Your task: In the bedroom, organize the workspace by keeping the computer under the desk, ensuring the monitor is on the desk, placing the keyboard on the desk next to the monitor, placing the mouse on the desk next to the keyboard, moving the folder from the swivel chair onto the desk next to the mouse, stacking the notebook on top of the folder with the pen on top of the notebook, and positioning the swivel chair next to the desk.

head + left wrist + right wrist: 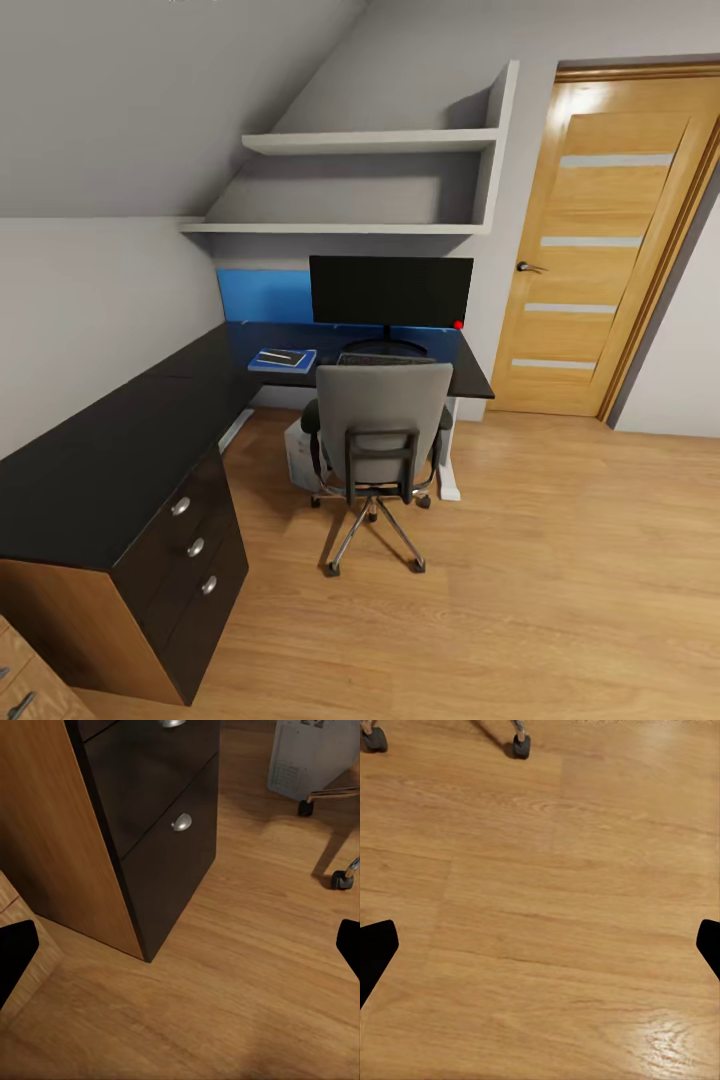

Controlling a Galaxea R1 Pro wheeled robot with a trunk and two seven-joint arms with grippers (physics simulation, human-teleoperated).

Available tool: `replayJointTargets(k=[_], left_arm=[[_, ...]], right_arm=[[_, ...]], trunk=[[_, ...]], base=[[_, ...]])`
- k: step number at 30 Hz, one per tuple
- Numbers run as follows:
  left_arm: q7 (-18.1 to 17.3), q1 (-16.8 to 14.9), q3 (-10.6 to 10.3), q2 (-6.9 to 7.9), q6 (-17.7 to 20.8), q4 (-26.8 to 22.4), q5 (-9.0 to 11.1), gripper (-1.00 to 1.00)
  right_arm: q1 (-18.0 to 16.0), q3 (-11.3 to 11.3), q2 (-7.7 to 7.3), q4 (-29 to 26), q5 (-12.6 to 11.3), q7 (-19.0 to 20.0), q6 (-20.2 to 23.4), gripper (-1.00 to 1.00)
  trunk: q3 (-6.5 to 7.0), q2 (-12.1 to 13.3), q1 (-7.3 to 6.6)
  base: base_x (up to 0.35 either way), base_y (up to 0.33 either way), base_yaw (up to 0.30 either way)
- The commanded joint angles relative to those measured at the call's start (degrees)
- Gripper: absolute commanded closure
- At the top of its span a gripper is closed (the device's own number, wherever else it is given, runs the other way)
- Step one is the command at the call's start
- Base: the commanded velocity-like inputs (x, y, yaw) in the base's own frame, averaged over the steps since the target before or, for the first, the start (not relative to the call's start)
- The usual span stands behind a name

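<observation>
The grey upholstered swivel chair (382, 432) with its chrome star base sits at the centre of the head view, pushed up to the black L-shaped tabletop (120, 455) with its back toward us. Just past its backrest the slim dark keyboard (383, 359) lies in front of the wide black monitor (391, 290) on its round base, and to the left of that the flat bright blue folder (283, 360) rests on the tabletop with a thin dark notebook (281, 356) on it; a pale sliver there may be the pen, too small to be sure. The mouse I cannot make out. The small white computer tower (299, 455) stands on the floor under the tabletop, left of the chair. By my reading the arrangement looks nearly complete, with the chair placement the step in hand. The left claw (180, 945) hangs spread over the wood floor (555, 907) near the black drawers (161, 832); the right claw (540, 945) hangs spread above bare boards, pinching nothing. Next calls for little more than checking the chair sits close enough.
</observation>
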Motion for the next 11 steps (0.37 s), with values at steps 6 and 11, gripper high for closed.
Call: replayJointTargets(k=[6,11], left_arm=[[0.6,0.0,-0.4,0.03,-0.1,0.0,0.0,-1.00],[0.6,0.0,-0.4,-0.05,-0.2,0.0,0.0,-1.00]], right_arm=[[-0.1,-0.4,-0.01,0.1,0.6,-0.3,-0.2,-1.00],[-0.1,-0.4,-0.01,0.1,0.6,-0.3,-0.2,-1.00]], trunk=[[-0.06,0.0,0.00],[-0.06,0.0,0.00]], base=[[0.000,0.000,0.000],[0.000,0.000,0.000]])
